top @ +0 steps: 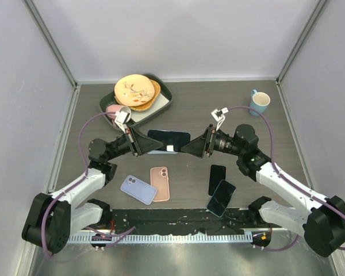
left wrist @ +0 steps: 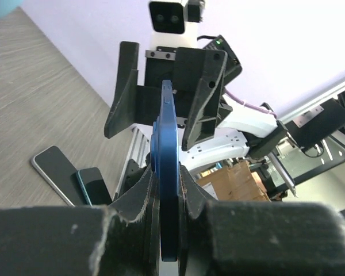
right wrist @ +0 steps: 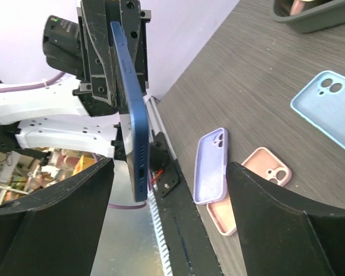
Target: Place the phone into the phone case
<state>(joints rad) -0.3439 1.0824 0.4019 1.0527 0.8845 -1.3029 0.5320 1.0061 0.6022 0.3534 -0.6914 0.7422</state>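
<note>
The left gripper (top: 151,144), left of the middle in the top view, is clamped on one end of the dark blue phone (top: 171,138) and holds it in the air above the table (top: 241,172). At the right end of the phone is the right gripper (top: 186,148). Its fingers (left wrist: 122,86) stand wide apart, one on each side of the phone; whether they touch it I cannot tell. Below, in the lower middle, a lilac case (top: 139,189) lies partly on top of a pink case (top: 160,183), and right of them lie two other phones (top: 217,179).
</note>
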